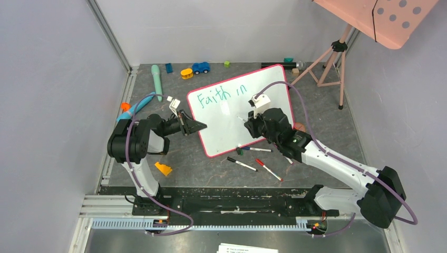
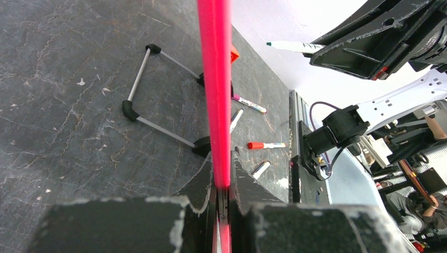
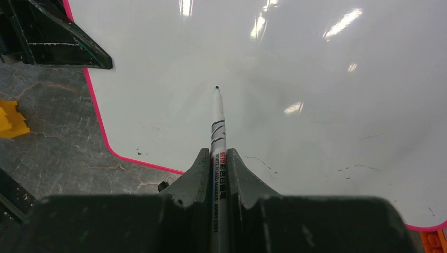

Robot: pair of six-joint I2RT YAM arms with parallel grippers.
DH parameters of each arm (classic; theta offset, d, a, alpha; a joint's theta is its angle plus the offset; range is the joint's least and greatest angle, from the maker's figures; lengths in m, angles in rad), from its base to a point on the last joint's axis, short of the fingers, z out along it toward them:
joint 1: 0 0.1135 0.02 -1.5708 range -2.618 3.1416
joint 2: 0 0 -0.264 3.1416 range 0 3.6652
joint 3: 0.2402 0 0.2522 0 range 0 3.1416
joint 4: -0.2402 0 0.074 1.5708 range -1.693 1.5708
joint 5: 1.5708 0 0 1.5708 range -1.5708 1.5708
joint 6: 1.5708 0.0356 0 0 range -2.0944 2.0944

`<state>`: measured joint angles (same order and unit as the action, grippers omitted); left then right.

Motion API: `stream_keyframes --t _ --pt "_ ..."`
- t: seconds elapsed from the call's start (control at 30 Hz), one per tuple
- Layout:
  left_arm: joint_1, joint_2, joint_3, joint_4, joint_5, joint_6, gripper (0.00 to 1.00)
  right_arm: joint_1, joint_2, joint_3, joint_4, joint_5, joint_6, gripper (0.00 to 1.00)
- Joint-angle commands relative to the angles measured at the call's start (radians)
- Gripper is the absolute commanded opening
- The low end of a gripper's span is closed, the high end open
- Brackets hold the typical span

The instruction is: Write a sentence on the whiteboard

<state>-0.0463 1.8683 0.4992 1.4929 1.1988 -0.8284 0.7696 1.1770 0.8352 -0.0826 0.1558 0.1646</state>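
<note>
Green sentence (image 1: 219,95) "Faith in" on whiteboard (image 1: 226,129)

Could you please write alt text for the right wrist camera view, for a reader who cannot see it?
The right gripper, jaws shut on a white marker, points its green tip at a blank stretch of the glossy whiteboard. At upper left the left gripper clamps the board's pink rim; a yellow block lies on the grey table.

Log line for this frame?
left gripper: shut on whiteboard rim | right gripper: shut on marker, tip over whiteboard | sentence: "Faith in"
</note>
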Motion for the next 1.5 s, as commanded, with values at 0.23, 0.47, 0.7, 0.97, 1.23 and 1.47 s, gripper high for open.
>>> stream_keyframes --t 0.23,0.47,0.7,0.97,1.23,1.47 --pt "-0.026 -0.011 -0.032 0.064 0.076 0.156 0.02 0.003 -0.040 0.019 0.013 0.176 0.022 0.00" --pt "-0.027 0.003 -0.024 0.064 0.074 0.138 0.02 0.003 -0.039 0.031 -0.014 0.178 0.032 0.00" --pt "-0.030 0.002 -0.028 0.064 0.074 0.140 0.02 0.004 -0.003 0.062 -0.013 0.097 0.044 0.00" --pt "-0.030 0.014 -0.022 0.064 0.079 0.138 0.02 0.005 0.040 0.087 -0.016 0.041 0.083 0.00" --pt "-0.030 0.019 -0.016 0.064 0.085 0.134 0.02 0.030 0.071 0.092 0.015 0.019 0.105 0.00" --pt "-0.029 0.025 -0.013 0.064 0.085 0.129 0.02 0.041 0.097 0.121 0.023 0.015 0.085 0.00"
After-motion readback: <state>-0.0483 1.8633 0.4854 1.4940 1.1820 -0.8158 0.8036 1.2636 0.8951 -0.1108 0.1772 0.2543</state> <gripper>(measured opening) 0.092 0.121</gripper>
